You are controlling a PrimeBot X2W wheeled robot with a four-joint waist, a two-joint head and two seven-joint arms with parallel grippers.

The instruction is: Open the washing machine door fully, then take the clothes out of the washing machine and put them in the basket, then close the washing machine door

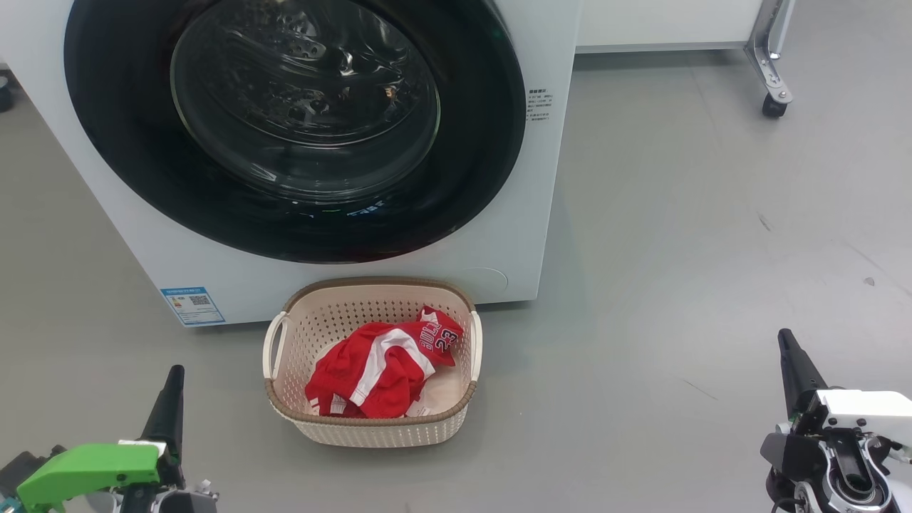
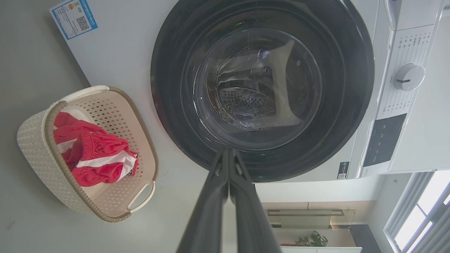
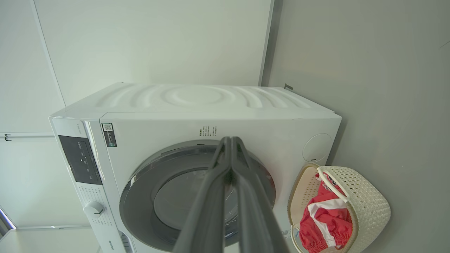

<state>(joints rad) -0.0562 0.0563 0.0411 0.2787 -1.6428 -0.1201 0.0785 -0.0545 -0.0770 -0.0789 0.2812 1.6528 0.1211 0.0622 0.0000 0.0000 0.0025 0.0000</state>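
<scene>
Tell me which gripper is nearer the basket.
The left gripper, the one with green housing, is nearer the basket; the right gripper, with white housing, stands much farther off.

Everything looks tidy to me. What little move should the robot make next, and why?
Probably nothing more than resting its arms, since the job looks done. The washing machine door appears shut, the red clothes lie in the basket, and the drum behind the glass looks empty. The left pincer and right pincer are both shut, hold nothing and are clear of the door.

Open floor (image 1: 677,249) around basket (image 1: 370,431); closed washing machine door (image 1: 299,128) ahead.
</scene>
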